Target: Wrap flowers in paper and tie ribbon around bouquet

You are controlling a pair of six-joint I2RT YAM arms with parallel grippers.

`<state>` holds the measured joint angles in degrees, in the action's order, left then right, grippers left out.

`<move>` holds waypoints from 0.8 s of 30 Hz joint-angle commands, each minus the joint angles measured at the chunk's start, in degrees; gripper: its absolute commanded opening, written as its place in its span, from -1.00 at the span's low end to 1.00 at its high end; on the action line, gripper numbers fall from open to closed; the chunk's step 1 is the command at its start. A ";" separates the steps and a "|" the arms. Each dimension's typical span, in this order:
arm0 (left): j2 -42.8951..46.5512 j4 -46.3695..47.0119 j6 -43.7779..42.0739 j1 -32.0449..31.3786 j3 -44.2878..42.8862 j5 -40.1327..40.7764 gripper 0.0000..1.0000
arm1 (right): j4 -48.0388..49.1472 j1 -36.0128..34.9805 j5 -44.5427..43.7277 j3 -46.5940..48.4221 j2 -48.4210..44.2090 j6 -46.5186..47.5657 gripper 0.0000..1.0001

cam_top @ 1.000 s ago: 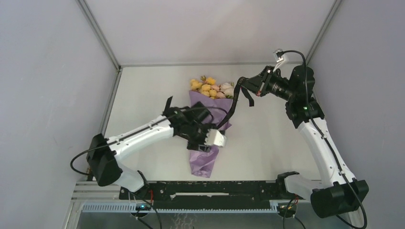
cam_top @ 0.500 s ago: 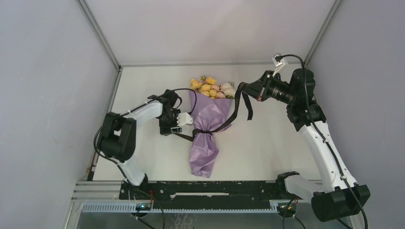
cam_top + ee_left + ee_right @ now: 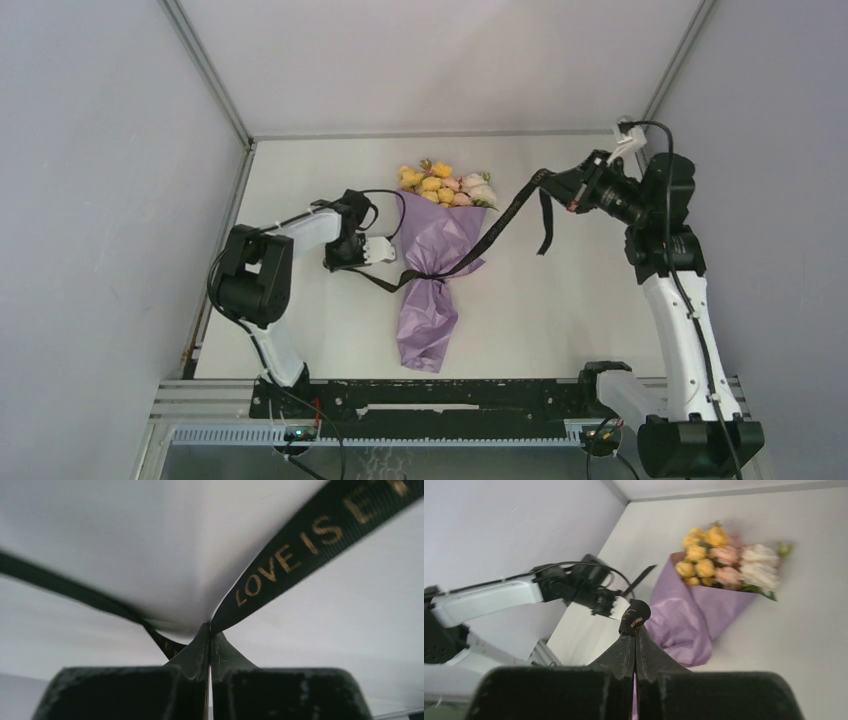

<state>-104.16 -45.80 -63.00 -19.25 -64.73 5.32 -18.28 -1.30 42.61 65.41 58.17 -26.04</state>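
Note:
The bouquet (image 3: pixel 429 292) lies mid-table, a lilac paper (image 3: pixel 689 612) cone with yellow, pink and white flowers (image 3: pixel 446 185) at its far end. The black ribbon (image 3: pixel 500 225) circles the cone's narrow waist and runs out both ways. My left gripper (image 3: pixel 383 252) sits just left of the cone, shut on one ribbon end; in the left wrist view the gold-lettered ribbon (image 3: pixel 300 545) leaves my left gripper (image 3: pixel 210 627) at its tips. My right gripper (image 3: pixel 573 191) is raised at the right, shut on the other ribbon end (image 3: pixel 634 616), with a loose tail hanging below it.
Grey enclosure walls (image 3: pixel 100 200) close in the table on the left, back and right. A black metal rail (image 3: pixel 440 395) with the arm bases runs along the near edge. The left arm (image 3: pixel 499 597) shows in the right wrist view.
My left gripper moved off the cone to its left and has shut on the ribbon end. My right gripper swung further right, drawing the ribbon straighter.

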 commanded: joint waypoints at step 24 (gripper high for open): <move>16.22 19.57 16.06 22.37 17.62 11.65 -1.00 | 17.67 48.86 -3.51 -38.60 -4.80 -13.53 -1.00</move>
<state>-91.64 -27.88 -46.48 1.10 -48.90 10.35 -9.21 42.78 44.12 25.39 51.96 -40.56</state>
